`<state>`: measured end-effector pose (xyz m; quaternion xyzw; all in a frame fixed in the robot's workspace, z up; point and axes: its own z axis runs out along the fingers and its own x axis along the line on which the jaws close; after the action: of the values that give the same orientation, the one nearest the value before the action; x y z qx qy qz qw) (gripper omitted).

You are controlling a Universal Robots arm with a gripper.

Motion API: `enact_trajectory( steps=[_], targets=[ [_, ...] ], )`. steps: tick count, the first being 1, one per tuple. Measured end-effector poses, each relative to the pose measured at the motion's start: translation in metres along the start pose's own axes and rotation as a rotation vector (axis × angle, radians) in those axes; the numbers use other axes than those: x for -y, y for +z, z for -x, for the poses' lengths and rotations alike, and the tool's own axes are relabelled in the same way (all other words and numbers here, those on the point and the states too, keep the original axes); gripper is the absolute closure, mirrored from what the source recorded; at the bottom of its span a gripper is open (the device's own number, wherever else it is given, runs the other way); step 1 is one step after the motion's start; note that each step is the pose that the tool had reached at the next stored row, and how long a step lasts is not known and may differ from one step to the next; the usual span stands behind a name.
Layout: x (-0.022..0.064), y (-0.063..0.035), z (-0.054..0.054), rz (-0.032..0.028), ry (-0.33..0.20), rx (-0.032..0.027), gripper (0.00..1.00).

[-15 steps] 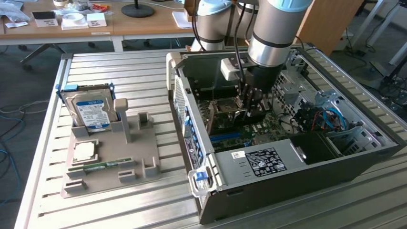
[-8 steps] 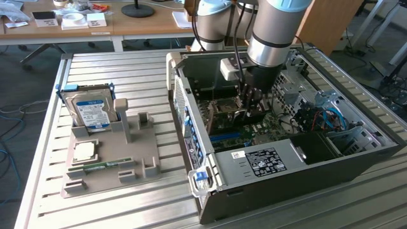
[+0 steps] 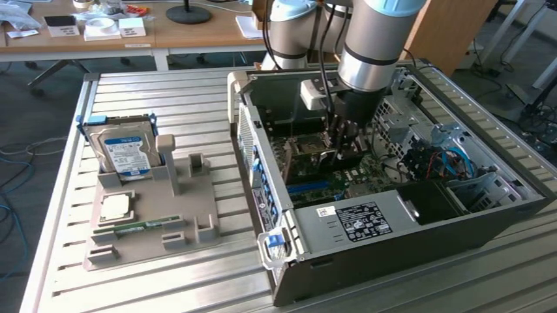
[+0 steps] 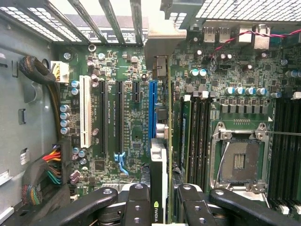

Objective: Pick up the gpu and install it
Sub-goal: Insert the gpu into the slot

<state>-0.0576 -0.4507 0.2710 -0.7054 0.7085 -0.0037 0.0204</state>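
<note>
Pick-up is complete: the black two-finger gripper [image 4: 160,200] is clenched on the gpu [image 4: 159,157] — a thin, flat dark card seen edge-on, with a pale metal bracket across one end. The card stands upright inside the open dark-grey sheet-steel computer case [image 3: 392,225], in line with the long blue plastic slot [image 4: 152,103] on the green, component-studded motherboard [image 4: 131,127]. Seating is judged unfinished — whether the card's edge has entered the slot cannot be told.
</note>
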Motion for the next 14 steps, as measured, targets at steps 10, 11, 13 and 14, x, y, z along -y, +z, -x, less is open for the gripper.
enact_trajectory(
  steps=[10,11,13,14],
  targets=[
    [-0.0024,0.0,0.0,0.0,0.0,0.0,0.73],
    [-0.0026,0.0,0.0,0.0,0.0,0.0,0.73],
    [-0.0032,0.0007,-0.0001,-0.0002,0.0,0.0002,0.73],
    [-0.0036,0.0015,-0.0001,-0.0003,0.0,0.0,0.73]
  ],
)
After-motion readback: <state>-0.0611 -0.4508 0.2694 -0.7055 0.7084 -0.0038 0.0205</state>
